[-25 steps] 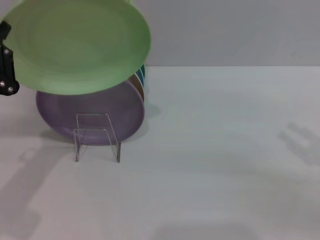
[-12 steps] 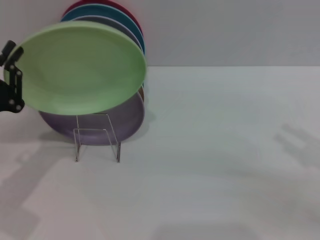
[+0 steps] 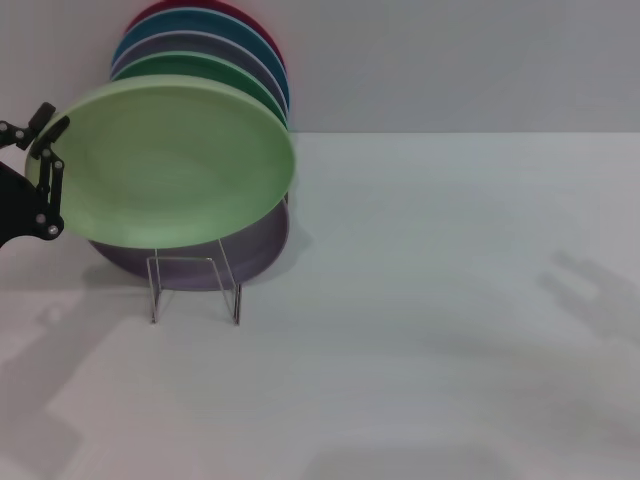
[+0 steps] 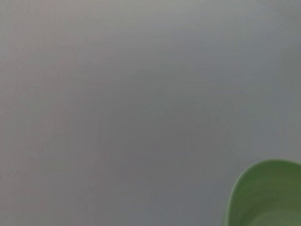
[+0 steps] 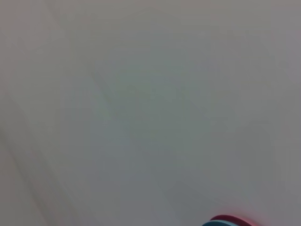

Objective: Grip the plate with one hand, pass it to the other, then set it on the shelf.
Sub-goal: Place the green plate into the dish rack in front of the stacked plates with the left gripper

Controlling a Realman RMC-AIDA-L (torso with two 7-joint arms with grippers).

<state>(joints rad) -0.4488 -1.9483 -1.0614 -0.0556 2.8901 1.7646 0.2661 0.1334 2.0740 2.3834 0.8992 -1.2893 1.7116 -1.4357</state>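
The pale mint-green plate (image 3: 170, 165) hangs tilted in the air at the left of the head view, in front of the plates standing in the wire rack (image 3: 195, 290). My left gripper (image 3: 45, 160) is shut on its left rim and carries it; only the black fingers and linkage show at the picture's left edge. A slice of the plate's rim also shows in the left wrist view (image 4: 265, 197). My right gripper is out of view; only its shadow lies on the table at the right.
Behind the held plate the rack holds a lavender plate (image 3: 262, 240), a darker green plate (image 3: 200, 68), then grey, teal and red plates (image 3: 262, 30). The red plate's rim shows in the right wrist view (image 5: 229, 220). A white table (image 3: 450, 300) stretches to the right.
My left gripper has lowered the pale green plate and shifted slightly right, uncovering the tops of the racked plates behind it.
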